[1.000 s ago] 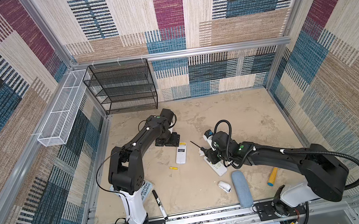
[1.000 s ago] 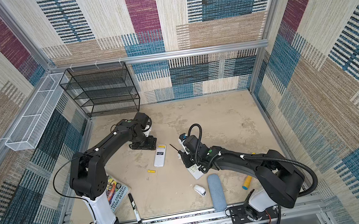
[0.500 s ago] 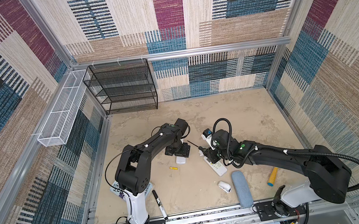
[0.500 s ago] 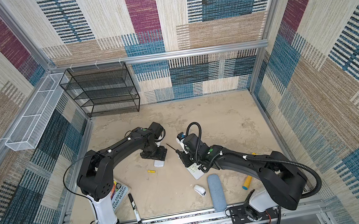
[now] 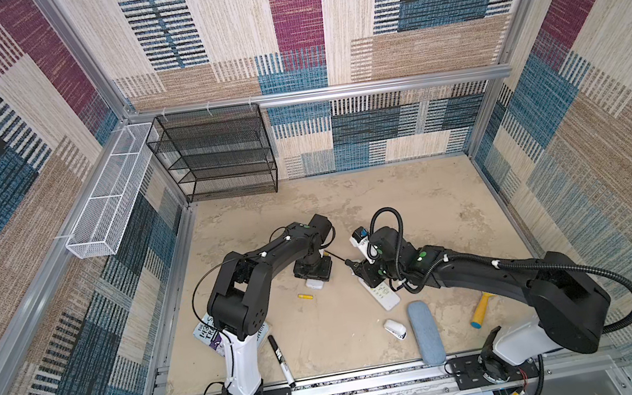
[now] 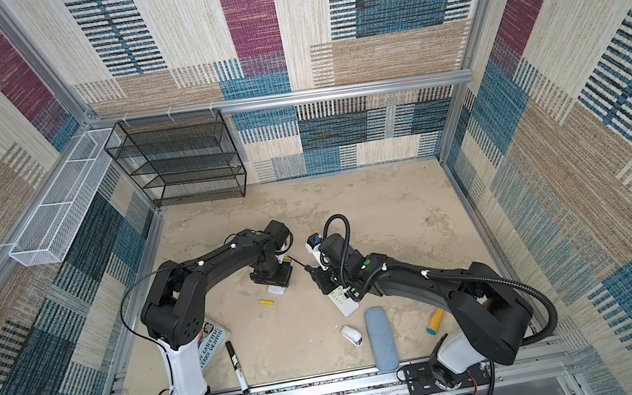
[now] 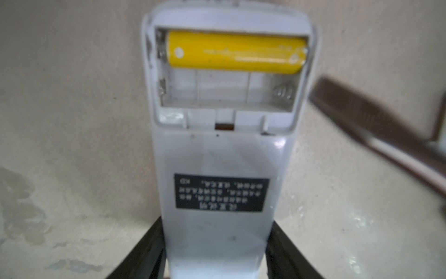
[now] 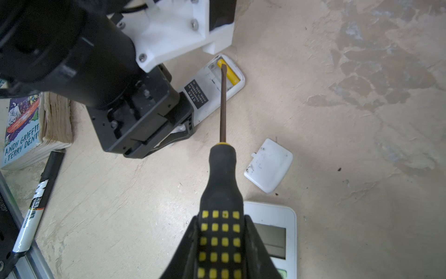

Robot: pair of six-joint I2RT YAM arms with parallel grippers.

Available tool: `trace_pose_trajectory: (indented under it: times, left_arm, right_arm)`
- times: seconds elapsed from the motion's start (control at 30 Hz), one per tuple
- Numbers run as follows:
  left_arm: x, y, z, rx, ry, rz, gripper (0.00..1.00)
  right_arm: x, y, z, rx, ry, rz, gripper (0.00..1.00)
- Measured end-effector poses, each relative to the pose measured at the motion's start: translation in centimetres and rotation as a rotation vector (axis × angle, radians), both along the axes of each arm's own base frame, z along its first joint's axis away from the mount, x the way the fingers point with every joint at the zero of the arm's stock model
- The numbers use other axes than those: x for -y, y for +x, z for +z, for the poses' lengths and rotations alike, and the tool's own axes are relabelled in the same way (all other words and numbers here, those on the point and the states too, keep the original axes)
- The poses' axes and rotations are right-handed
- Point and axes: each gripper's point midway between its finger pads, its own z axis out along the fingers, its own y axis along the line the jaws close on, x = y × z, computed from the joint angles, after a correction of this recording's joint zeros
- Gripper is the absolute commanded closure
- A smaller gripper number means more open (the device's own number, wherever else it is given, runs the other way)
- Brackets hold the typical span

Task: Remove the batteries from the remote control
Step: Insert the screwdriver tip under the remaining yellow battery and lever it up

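A white remote control (image 7: 217, 154) lies back up with its battery bay open. One yellow battery (image 7: 236, 52) sits in the far slot; the near slot is empty. My left gripper (image 7: 216, 224) is closing on the remote's lower end, a finger on each side. A second yellow battery (image 5: 305, 296) lies loose on the table nearby. My right gripper (image 8: 223, 232) is shut on a black screwdriver (image 8: 222, 169) with yellow squares. In the right wrist view its tip lies over the battery (image 8: 230, 75) in the bay.
The bay's white cover (image 8: 269, 166) lies beside the screwdriver. Another white remote (image 5: 380, 294) with a display lies under my right wrist. Near the front edge are a white stapler (image 5: 395, 329), a blue-grey case (image 5: 425, 332), a yellow scraper (image 5: 480, 309), a marker (image 5: 281, 358) and a book (image 5: 210, 335).
My left arm swung from the back of the table down over the remote, and its jaws narrowed toward the remote's sides. The right arm and screwdriver moved slightly left, toward the remote.
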Motion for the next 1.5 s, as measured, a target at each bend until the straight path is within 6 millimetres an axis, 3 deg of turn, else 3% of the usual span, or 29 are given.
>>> trace_pose_trajectory:
  times: [0.73, 1.07, 1.5]
  left_arm:
    - [0.1, -0.3, 0.1, 0.012, -0.015, -0.118, 0.44]
    - [1.3, 0.1, 0.3, 0.036, -0.063, -0.142, 0.49]
    - [1.4, 0.4, 0.3, 0.048, -0.065, -0.139, 0.51]
  right_arm:
    - [-0.4, -0.4, -1.5, -0.123, -0.041, -0.014, 1.00]
    - [-0.9, 0.8, -1.8, -0.126, -0.091, -0.062, 1.00]
    - [-1.6, 0.6, -3.6, -0.103, -0.137, -0.118, 1.00]
